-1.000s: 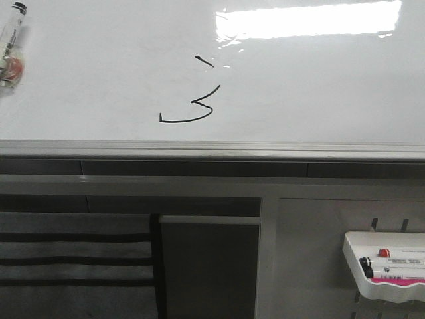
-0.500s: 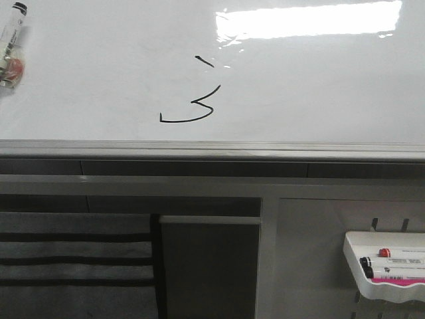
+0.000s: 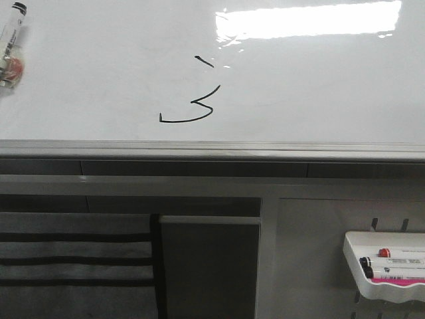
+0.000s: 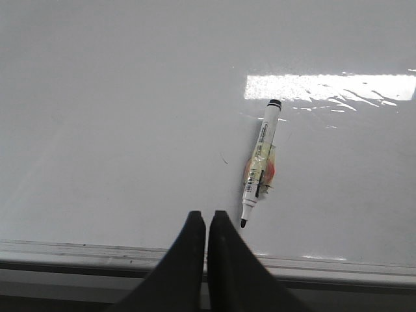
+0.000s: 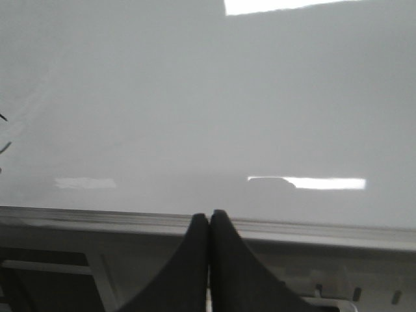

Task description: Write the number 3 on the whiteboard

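The whiteboard point(image 3: 99, 66) lies flat with a grey rail edge point(image 3: 212, 147) and a bright glare point(image 3: 309, 18). The number 3 point(image 3: 199, 100) is drawn on it in thin black strokes: a short dash, a zigzag and a curved tail. A white uncapped marker point(image 3: 11, 41) with tape round it lies on the board at the far left; it also shows in the left wrist view point(image 4: 259, 162). My left gripper point(image 4: 207, 214) is shut and empty, just short of the marker's tip. My right gripper point(image 5: 209, 214) is shut and empty over the board's rail. Neither gripper shows in the front view.
A small white marker tray point(image 3: 385, 266) with a red-capped and a black-capped marker hangs below the board at the right. A grey cabinet front point(image 3: 209, 266) and dark striped panel point(image 3: 73, 259) sit below the rail.
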Motion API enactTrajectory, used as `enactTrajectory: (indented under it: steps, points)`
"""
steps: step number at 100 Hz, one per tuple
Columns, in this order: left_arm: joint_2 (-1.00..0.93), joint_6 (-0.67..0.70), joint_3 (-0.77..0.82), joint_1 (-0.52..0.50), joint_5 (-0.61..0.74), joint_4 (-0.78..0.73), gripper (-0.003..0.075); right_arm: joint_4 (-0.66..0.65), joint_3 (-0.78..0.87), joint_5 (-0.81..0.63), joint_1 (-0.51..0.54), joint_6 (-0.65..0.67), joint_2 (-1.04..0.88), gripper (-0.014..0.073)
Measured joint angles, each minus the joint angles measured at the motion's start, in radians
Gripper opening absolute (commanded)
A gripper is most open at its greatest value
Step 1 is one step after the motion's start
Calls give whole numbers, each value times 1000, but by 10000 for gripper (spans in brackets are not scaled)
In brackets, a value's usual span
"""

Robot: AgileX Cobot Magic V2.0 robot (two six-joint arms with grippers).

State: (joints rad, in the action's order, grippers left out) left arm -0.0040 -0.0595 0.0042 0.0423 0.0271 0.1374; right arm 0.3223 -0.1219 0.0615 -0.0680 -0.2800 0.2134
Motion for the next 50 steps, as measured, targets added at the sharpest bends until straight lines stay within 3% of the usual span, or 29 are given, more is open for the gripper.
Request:
enactTrajectory:
  steps: [22, 50]
  points:
    - [0, 0, 0, 0, 0, 0, -20, 33, 132, -4, 12, 0, -200, -69]
    - [0, 0, 0, 0, -2, 0, -20, 93, 132, -21, 61, 0, -220, -69]
